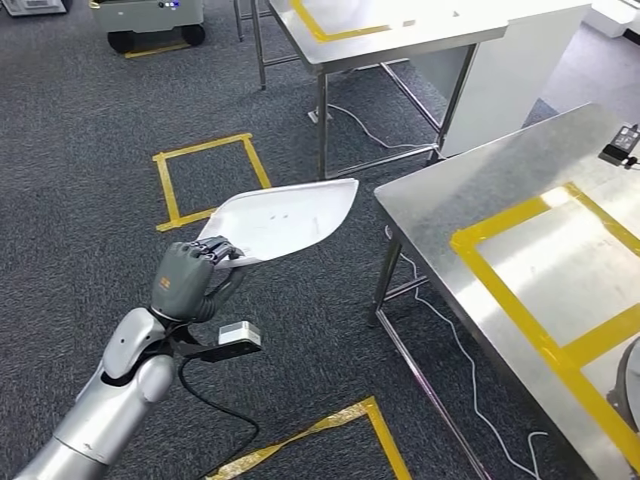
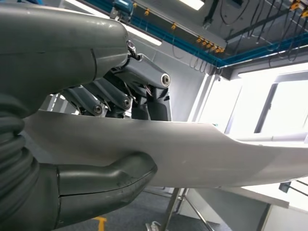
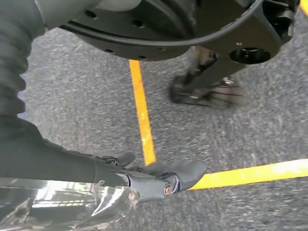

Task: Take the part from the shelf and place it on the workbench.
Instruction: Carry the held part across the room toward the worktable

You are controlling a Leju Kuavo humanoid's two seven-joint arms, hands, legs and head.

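Note:
The part (image 1: pixel 287 218) is a thin, flat white panel with a rounded tip. My left hand (image 1: pixel 189 280) grips it by its near end and holds it level above the carpet, tip toward the workbench (image 1: pixel 445 200). That steel bench, marked with yellow tape, stands to the right, and the part's tip stops just short of its near corner. In the left wrist view the thumb (image 2: pixel 109 180) presses under the part (image 2: pixel 203 154) and the fingers (image 2: pixel 120 96) lie over it. My right hand (image 3: pixel 145 178) hangs over the floor, fingers stretched out with nothing in them.
A second steel table (image 1: pixel 377 30) stands behind the workbench. Yellow tape squares (image 1: pixel 207 180) mark the grey carpet and a white cable (image 1: pixel 468 380) runs under the bench. A small black device (image 1: pixel 623 143) lies on the bench's far right. A wheeled cart (image 1: pixel 151 20) stands at the far left.

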